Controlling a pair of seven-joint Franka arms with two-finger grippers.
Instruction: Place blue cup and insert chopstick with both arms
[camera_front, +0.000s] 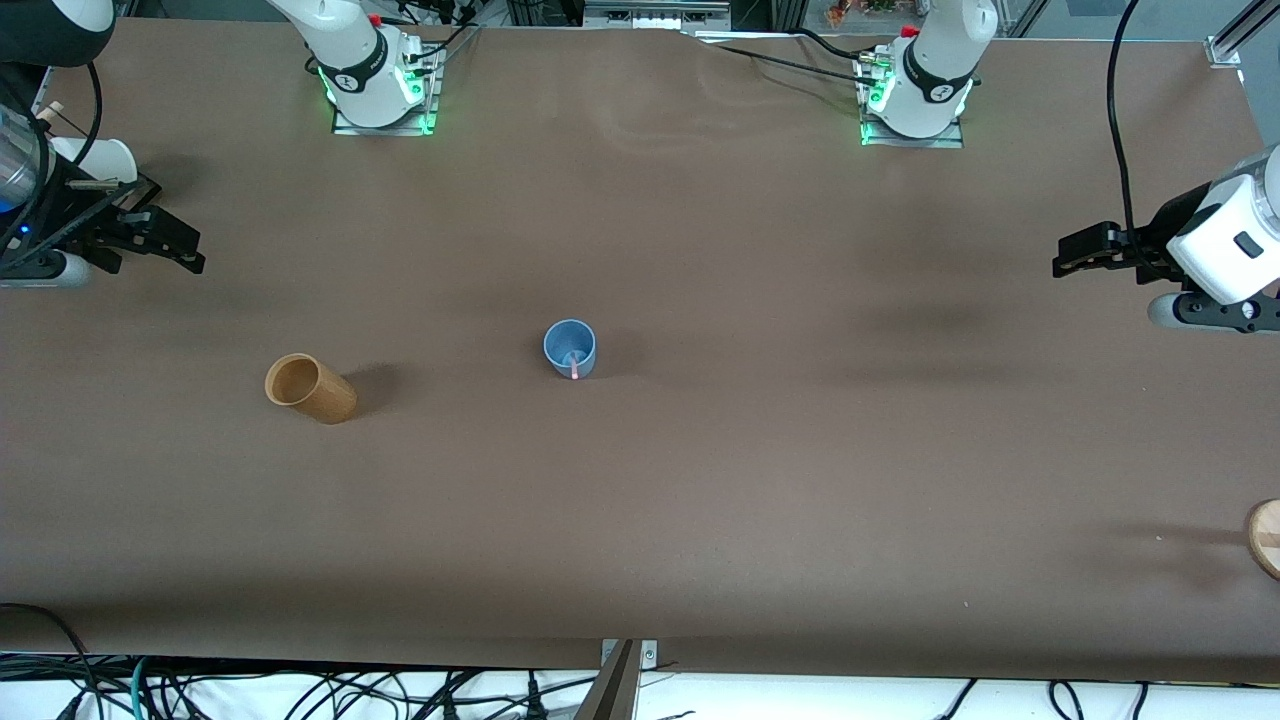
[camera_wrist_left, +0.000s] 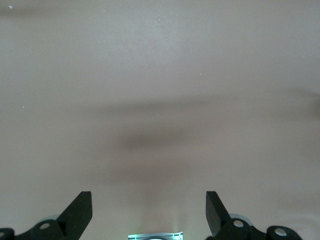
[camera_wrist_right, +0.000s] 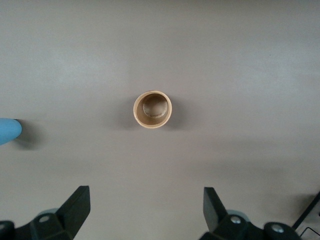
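Blue cup stands upright mid-table on the brown table with the chopstick leaning inside it (pink tip at the rim nearest the front camera); a wooden cup stands toward the right arm's end; the right gripper and left gripper hang over opposite table ends, fingers apart, empty.

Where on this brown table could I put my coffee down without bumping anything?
Most of it is bare. Roomiest: between the blue cup, holding the chopstick, and the left pincer. Also the front strip below the wooden cup. Avoid the right pincer and the wooden disc at the edge.
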